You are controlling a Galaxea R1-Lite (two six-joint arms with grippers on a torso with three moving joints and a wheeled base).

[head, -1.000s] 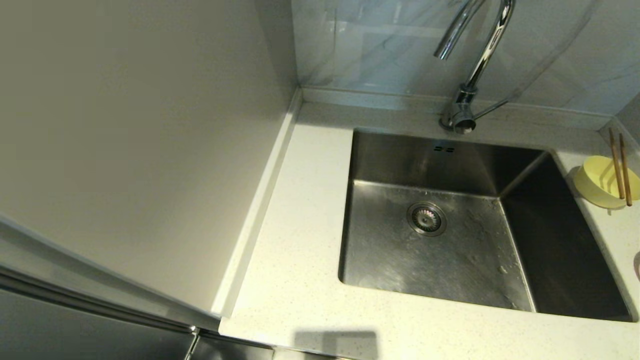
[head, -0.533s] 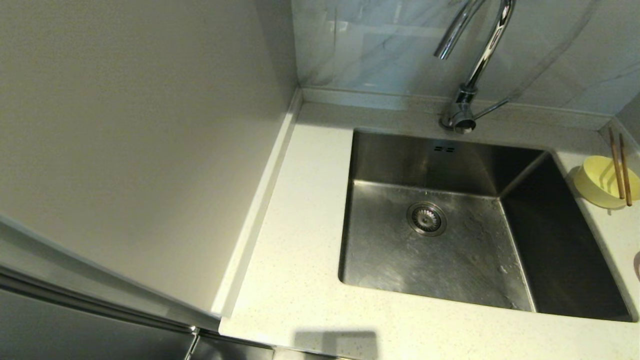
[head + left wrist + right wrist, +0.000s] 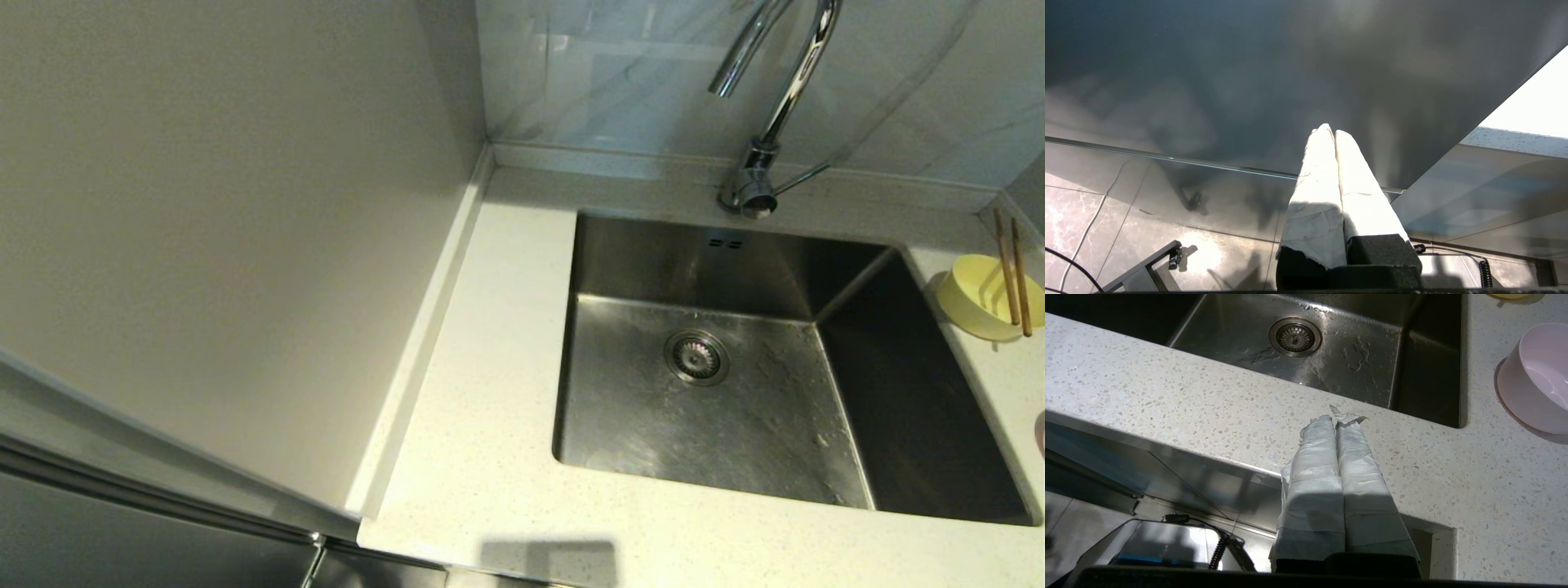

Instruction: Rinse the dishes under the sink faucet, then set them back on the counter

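Observation:
The pale-yellow bowl (image 3: 988, 296) stands on the counter (image 3: 490, 343) right of the sink (image 3: 759, 457), with the brown chopsticks (image 3: 1012, 269) lying across its rim. The pale-pink bowl (image 3: 1535, 377) sits on the counter nearer the front right; only a sliver of it (image 3: 1040, 433) shows in the head view. The chrome faucet (image 3: 767, 106) rises behind the empty basin. My right gripper (image 3: 1336, 417) is shut and empty, low at the counter's front edge. My left gripper (image 3: 1329, 130) is shut and empty, below counter height beside a dark cabinet panel. Neither arm shows in the head view.
A tall pale panel (image 3: 220, 229) walls off the counter's left side. Grey marbled tile (image 3: 620, 73) backs the faucet. The drain strainer (image 3: 696, 356) sits mid-basin, with water droplets on the basin floor. Tiled floor and cables lie below the left gripper.

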